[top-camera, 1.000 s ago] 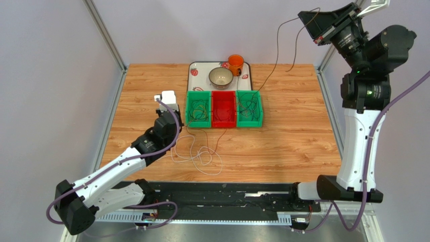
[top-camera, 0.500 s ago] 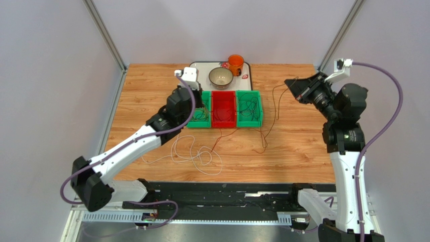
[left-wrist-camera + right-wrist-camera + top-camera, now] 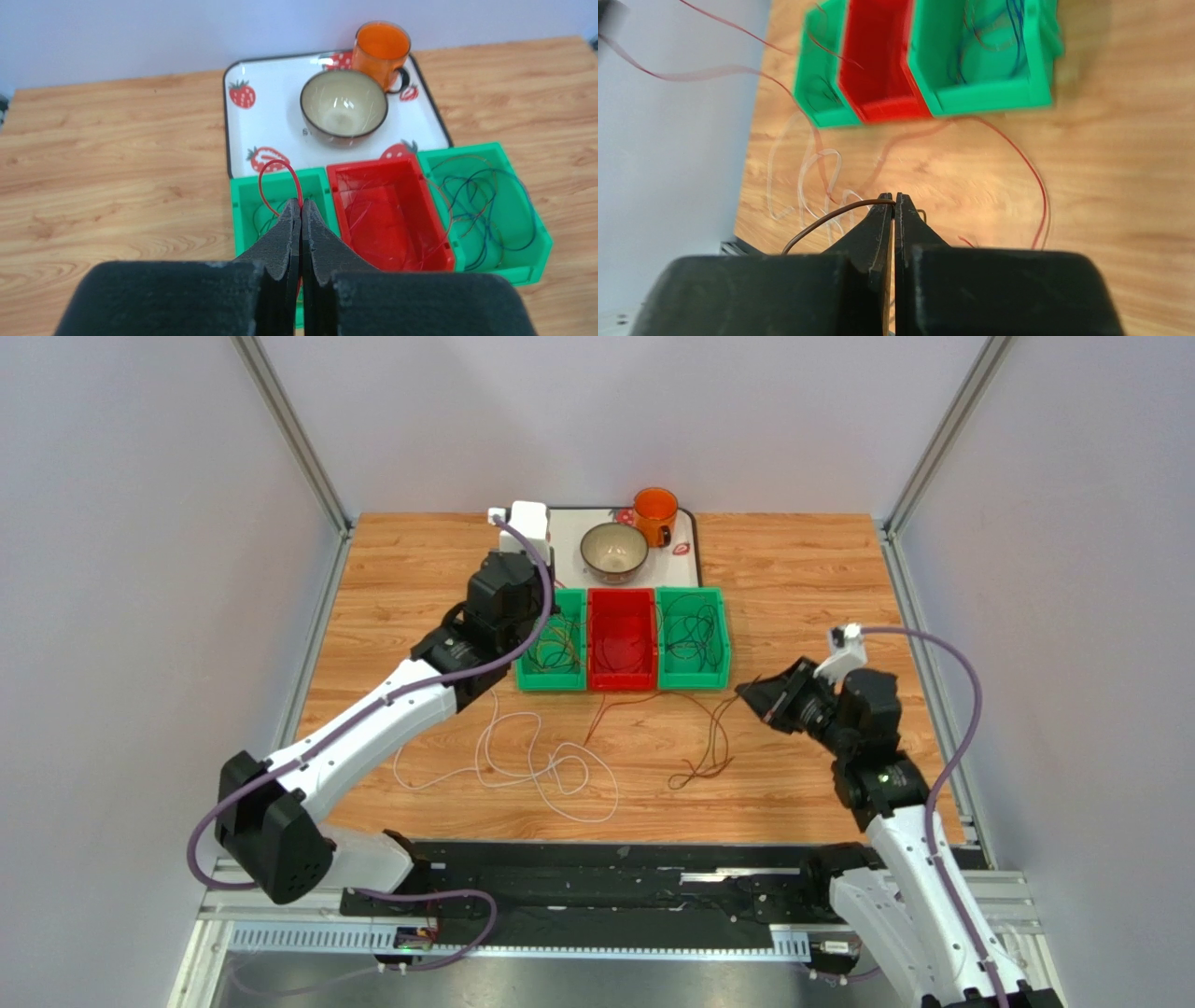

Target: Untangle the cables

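The cables lie as loose white loops (image 3: 540, 763) at the table's front middle, with a red wire (image 3: 617, 707) and a brown wire (image 3: 709, 749) beside them. More thin wires lie in the two green bins. My left gripper (image 3: 544, 633) is over the left green bin (image 3: 550, 675). In the left wrist view it (image 3: 300, 204) is shut on a red wire loop (image 3: 276, 164). My right gripper (image 3: 744, 697) hangs low right of the bins. In the right wrist view it (image 3: 892, 198) is shut on the brown wire (image 3: 822, 218).
A red bin (image 3: 622, 672) stands between the left green bin and the right green bin (image 3: 694, 672). Behind them a strawberry tray (image 3: 561, 525) holds a bowl (image 3: 615, 550) and an orange mug (image 3: 654, 513). Frame posts stand at the table's back corners.
My left gripper has moved a little back and up at the left green bin. My right arm has come down from high at the back right to some way above the table, bringing the brown wire with it.
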Controlling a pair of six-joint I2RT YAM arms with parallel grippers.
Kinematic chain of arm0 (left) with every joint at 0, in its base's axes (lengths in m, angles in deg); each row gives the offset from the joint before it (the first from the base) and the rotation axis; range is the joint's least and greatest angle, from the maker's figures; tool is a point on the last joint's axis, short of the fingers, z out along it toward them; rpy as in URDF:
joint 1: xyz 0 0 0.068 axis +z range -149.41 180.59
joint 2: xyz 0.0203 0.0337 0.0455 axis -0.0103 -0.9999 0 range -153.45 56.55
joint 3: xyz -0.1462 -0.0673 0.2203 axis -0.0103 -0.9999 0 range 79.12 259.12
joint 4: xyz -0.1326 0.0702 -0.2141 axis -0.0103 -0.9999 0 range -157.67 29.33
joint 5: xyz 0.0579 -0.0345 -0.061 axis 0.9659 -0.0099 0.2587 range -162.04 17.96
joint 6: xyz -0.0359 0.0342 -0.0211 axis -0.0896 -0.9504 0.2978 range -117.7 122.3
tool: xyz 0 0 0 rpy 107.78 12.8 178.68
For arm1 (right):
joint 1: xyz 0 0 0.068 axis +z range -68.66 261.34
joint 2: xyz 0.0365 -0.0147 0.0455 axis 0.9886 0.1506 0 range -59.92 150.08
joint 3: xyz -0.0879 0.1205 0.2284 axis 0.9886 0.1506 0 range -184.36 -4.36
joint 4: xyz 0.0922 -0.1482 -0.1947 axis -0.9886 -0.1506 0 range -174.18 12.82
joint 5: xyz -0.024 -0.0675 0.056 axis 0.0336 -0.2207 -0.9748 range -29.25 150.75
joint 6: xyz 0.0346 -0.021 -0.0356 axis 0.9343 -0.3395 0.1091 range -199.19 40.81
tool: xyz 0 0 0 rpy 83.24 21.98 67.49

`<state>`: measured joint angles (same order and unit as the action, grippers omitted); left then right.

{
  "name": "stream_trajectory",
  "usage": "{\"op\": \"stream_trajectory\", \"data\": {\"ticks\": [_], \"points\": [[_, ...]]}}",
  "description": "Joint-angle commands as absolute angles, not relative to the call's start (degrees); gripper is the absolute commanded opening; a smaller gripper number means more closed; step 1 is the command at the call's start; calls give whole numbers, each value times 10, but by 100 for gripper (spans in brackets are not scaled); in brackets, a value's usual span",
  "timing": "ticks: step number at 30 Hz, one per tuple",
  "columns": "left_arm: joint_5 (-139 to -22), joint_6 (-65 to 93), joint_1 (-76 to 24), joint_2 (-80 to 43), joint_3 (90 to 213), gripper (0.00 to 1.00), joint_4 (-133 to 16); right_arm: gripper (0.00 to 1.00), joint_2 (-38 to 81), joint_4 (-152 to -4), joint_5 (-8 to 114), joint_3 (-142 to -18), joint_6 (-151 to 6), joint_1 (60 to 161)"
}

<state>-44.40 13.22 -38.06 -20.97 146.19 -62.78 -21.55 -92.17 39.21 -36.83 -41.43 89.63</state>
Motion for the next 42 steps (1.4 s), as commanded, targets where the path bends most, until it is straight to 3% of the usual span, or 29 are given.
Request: {"op": "stream_trajectory", "data": {"ticks": [1, 6, 15, 42], "points": [[-451, 100, -377, -159, 1528, 0, -651, 0, -238, -819, 529, -274, -400, 968], [-590, 108, -365, -187, 1550, 0, -647, 0, -219, -786, 628, -228, -379, 1036], [-661, 133, -365, -284, 1592, 0, -620, 0, -248, -779, 665, -203, -368, 1043], [-669, 157, -364, -490, 1648, 0, -593, 0, -223, -752, 647, -207, -376, 1043]]}}
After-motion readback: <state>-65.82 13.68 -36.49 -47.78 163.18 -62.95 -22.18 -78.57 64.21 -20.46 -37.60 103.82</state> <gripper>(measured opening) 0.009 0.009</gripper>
